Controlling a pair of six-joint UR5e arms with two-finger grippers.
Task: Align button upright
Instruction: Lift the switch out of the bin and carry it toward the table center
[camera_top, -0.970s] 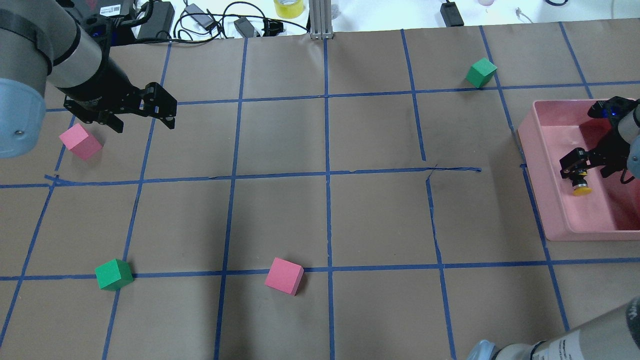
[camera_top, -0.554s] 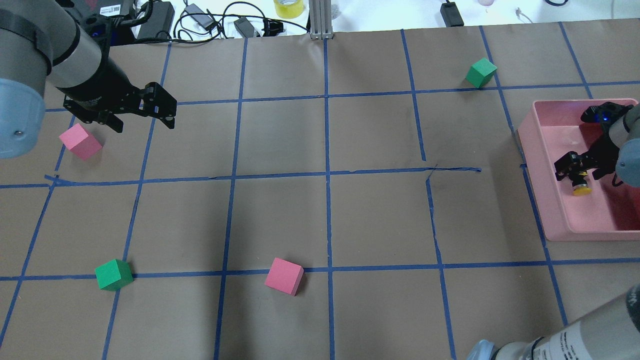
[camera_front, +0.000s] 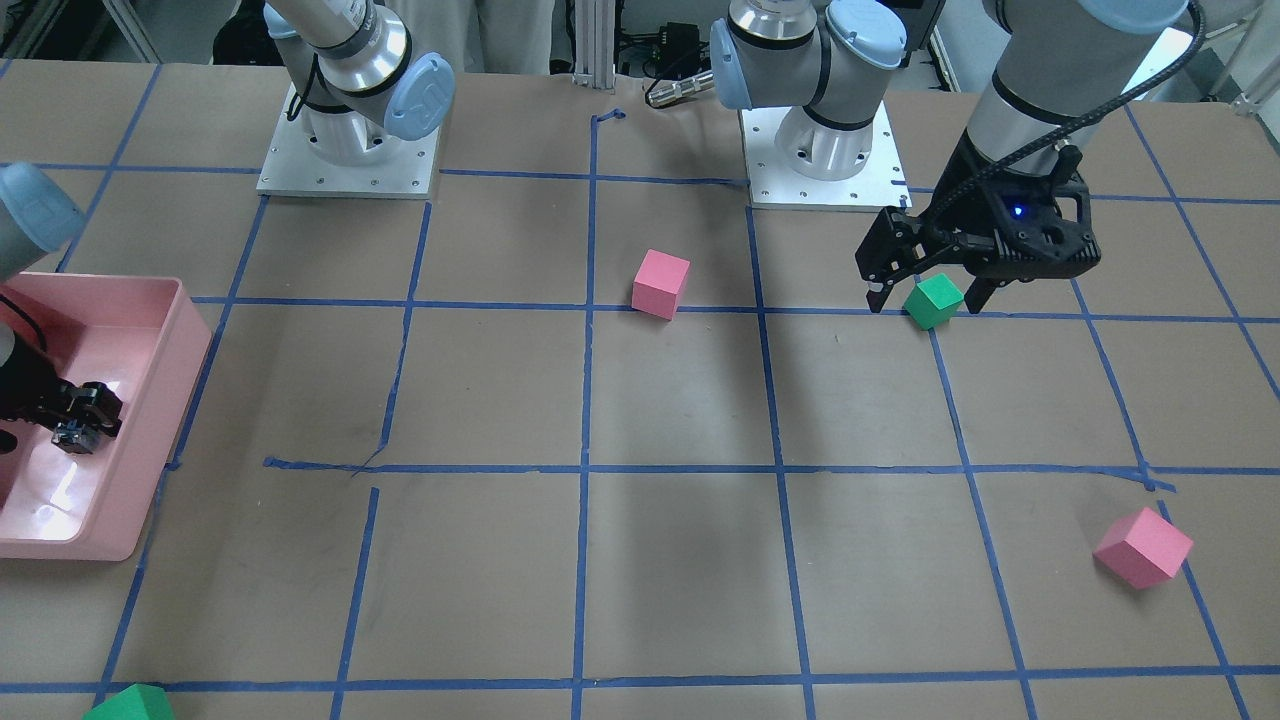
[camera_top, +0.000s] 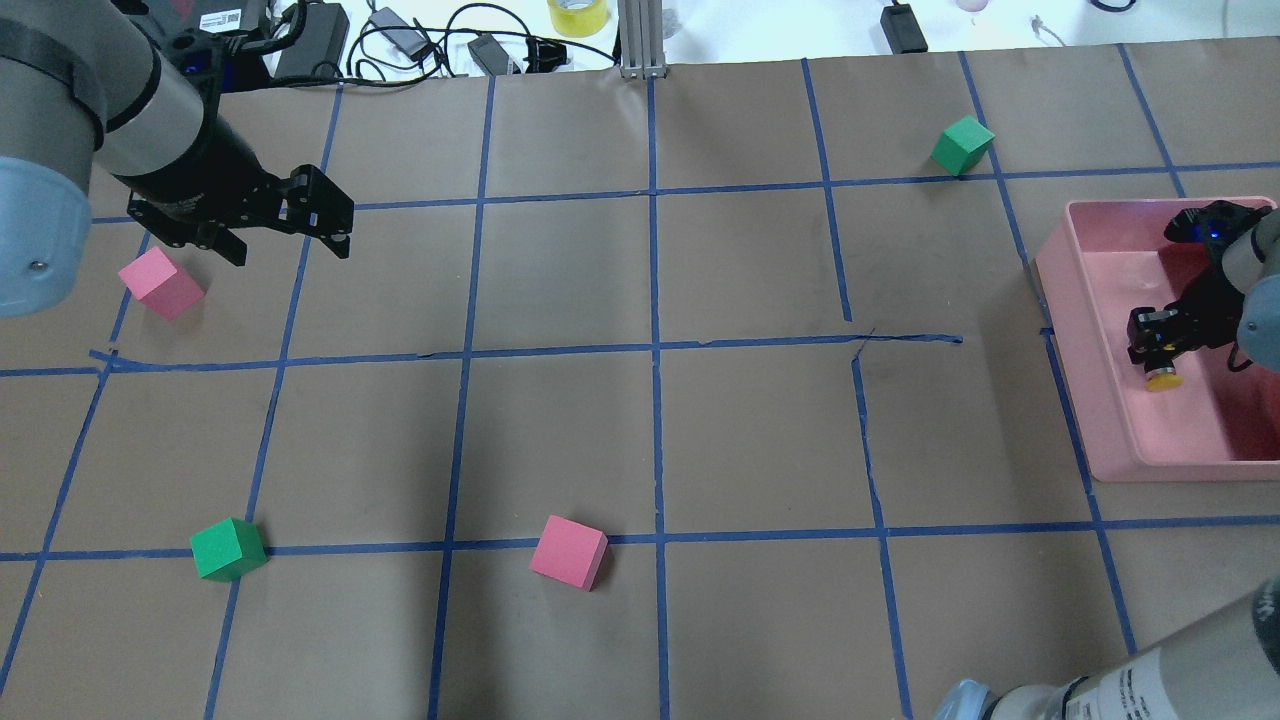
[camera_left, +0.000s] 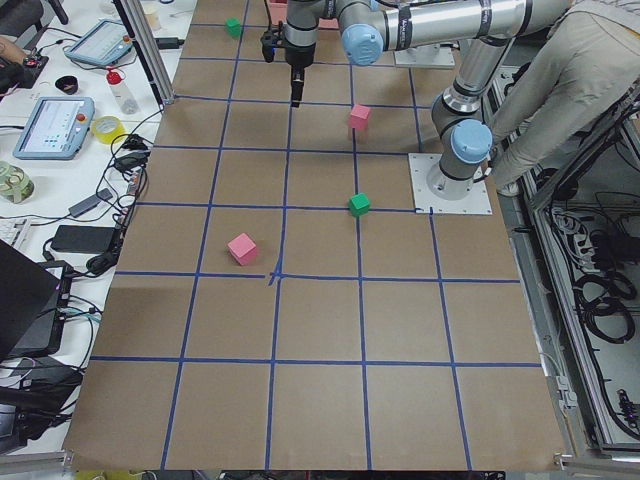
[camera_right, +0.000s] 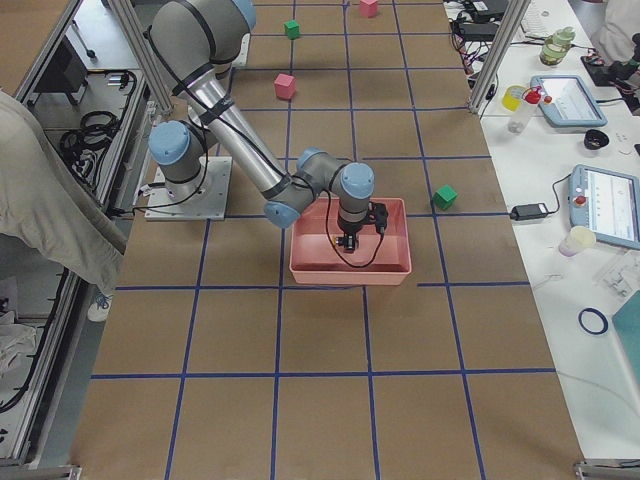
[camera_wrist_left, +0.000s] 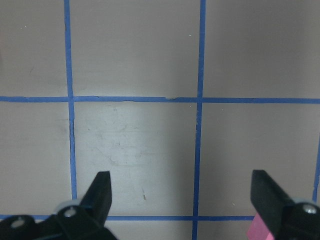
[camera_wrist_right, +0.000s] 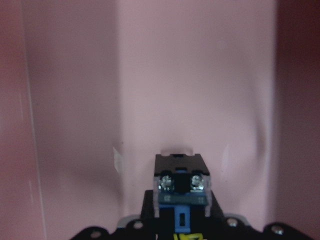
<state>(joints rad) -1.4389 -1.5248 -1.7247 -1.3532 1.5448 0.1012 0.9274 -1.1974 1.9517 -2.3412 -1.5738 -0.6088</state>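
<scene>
The button (camera_top: 1162, 377) is inside the pink bin (camera_top: 1088, 370) at the table's right edge. Its yellow cap sticks out toward the near side of the overhead view. My right gripper (camera_top: 1153, 347) is down in the bin and shut on the button's dark body. In the right wrist view the button's base block (camera_wrist_right: 181, 182), with two screws, sits between my fingers over the pink floor. In the front-facing view the gripper (camera_front: 80, 428) holds it low in the bin (camera_front: 160, 440). My left gripper (camera_top: 288, 250) is open and empty above the table at the far left, and its fingers (camera_wrist_left: 100, 192) show over bare table with blue tape lines.
A pink cube (camera_top: 160, 283) lies just left of the left gripper. A green cube (camera_top: 228, 548) and a second pink cube (camera_top: 568, 552) lie near the front. Another green cube (camera_top: 962, 145) lies at the back right. Cables and adapters line the far edge.
My right gripper's fingers were spread around the button; they have closed onto it, with a slight shift inside the bin. The left arm has not moved.
</scene>
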